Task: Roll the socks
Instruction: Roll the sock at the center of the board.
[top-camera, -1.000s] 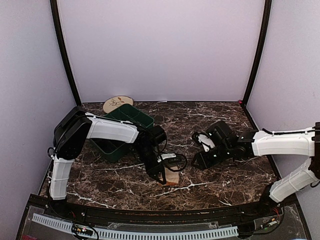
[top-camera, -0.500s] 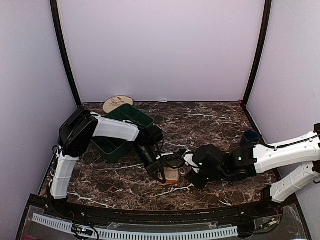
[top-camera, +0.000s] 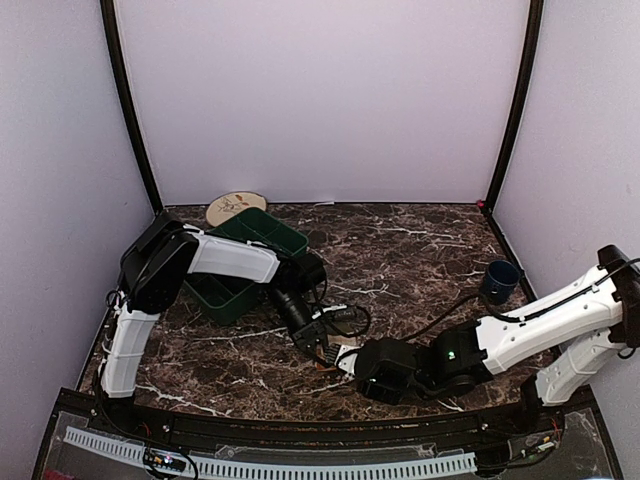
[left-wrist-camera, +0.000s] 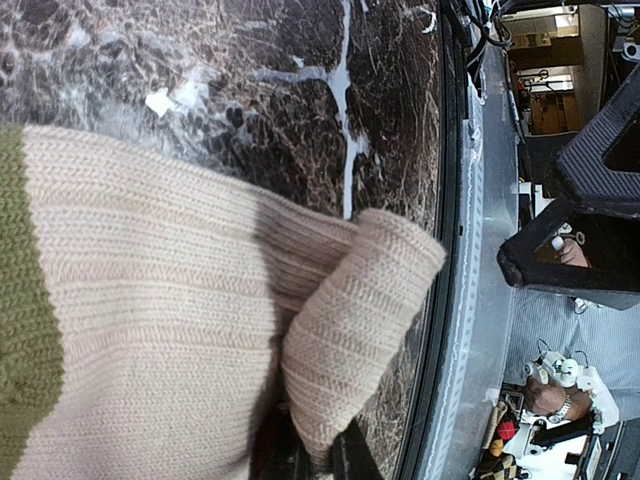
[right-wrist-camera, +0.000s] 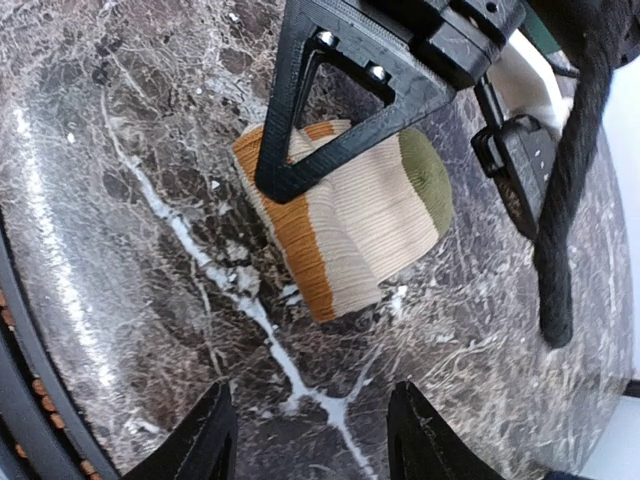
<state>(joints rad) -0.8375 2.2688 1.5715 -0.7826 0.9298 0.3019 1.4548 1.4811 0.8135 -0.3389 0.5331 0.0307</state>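
Note:
The tan sock (right-wrist-camera: 350, 230) lies partly rolled on the marble table, with an orange cuff band and an olive-green band. In the top view only a sliver of it (top-camera: 345, 352) shows between the two grippers. My left gripper (top-camera: 325, 348) is shut on a fold of the sock, which fills the left wrist view (left-wrist-camera: 180, 330), with the fingertips (left-wrist-camera: 345, 462) at the bottom edge. My right gripper (right-wrist-camera: 315, 440) is open and empty, just short of the sock's cuff end, and also shows in the top view (top-camera: 368, 365). The pink sock is out of view.
A green bin (top-camera: 245, 265) stands behind the left arm, with a round beige plate (top-camera: 236, 207) at the back wall. A dark blue cup (top-camera: 498, 280) sits at the right. The table's front edge (top-camera: 300, 415) is close to both grippers.
My right arm has swung from mid-table to the front left, ending right beside the sock. My left gripper has stayed on the sock.

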